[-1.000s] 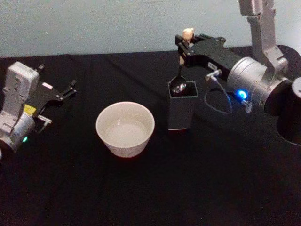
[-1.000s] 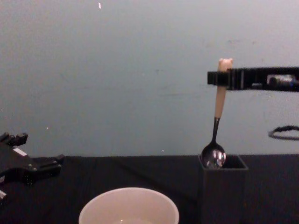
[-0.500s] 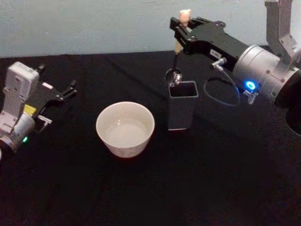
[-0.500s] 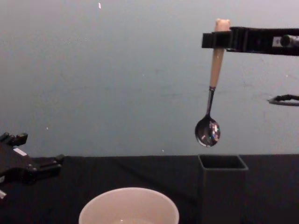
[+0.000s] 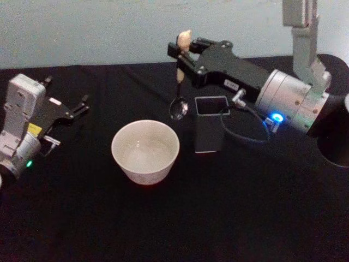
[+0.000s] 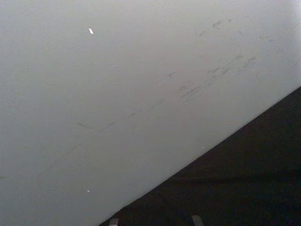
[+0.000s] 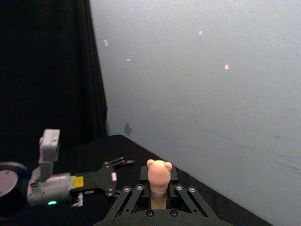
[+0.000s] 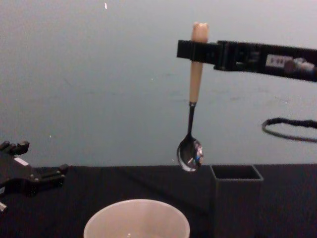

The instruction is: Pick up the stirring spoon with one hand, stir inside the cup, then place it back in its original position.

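Leftward went the black two-finger right gripper (image 5: 182,52), off from above the dark square box (image 5: 209,136). Nearest, the wide cream cup (image 5: 143,170) sits on the black desk (image 5: 218,218). Between cup and box hangs the bear-topped metal spoon (image 8: 196,84), upright, pinched in those jaws. The black left gripper (image 5: 66,90) lies idle, jaws apart. Pale wall (image 5: 82,27) behind.

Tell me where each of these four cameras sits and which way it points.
Head view: high up, looking down at the table; right gripper holds the stirring spoon aloft between cup and box holder, left gripper parked.
Chest view: lower, looking level across to the wall; right gripper enters from the right.
Left wrist view: on the parked arm, facing wall and table edge.
Right wrist view: behind its own fingers and the spoon's bear head, facing the left gripper.
Head and chest share spoon, cup, holder.
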{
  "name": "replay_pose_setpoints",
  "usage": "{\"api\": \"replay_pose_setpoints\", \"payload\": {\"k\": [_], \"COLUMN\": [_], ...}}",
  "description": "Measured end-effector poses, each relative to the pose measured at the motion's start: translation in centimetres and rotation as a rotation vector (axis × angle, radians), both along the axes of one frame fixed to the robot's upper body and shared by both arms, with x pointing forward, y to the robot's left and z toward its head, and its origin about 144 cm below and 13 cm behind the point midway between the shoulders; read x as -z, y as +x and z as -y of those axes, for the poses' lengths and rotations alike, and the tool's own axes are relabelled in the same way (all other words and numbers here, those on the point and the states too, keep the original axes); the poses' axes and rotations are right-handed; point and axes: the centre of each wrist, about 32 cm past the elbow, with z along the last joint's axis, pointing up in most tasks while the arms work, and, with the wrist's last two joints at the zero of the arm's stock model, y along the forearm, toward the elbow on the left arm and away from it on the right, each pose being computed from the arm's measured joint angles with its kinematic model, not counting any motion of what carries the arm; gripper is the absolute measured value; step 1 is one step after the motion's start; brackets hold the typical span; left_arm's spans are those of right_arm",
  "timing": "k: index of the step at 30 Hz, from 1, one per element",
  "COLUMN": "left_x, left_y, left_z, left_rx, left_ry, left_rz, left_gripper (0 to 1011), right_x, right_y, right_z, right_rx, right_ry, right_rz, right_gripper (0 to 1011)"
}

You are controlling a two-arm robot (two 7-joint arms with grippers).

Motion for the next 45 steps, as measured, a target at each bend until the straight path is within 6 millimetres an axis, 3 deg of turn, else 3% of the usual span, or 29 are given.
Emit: {"api": "replay_pose_setpoints", "payload": {"k": [20,45], "left_x": [0.0,0.0], "left_y": [0.0,0.0], "left_z": [0.0,0.0], "left_rx": [0.0,0.0], "left_ry": [0.0,0.0], "left_rz": [0.0,0.0], "left_gripper": [1001,1001], "right_x": [6.1,11.6], "right_y": [1.2,3.3], "right_z": [-1.8,-3.8], "right_rx": [-0.149,-0.101], "right_ry": [0.047,0.022], "right_rz": [0.074,0.104], "right_gripper": [217,216]}}
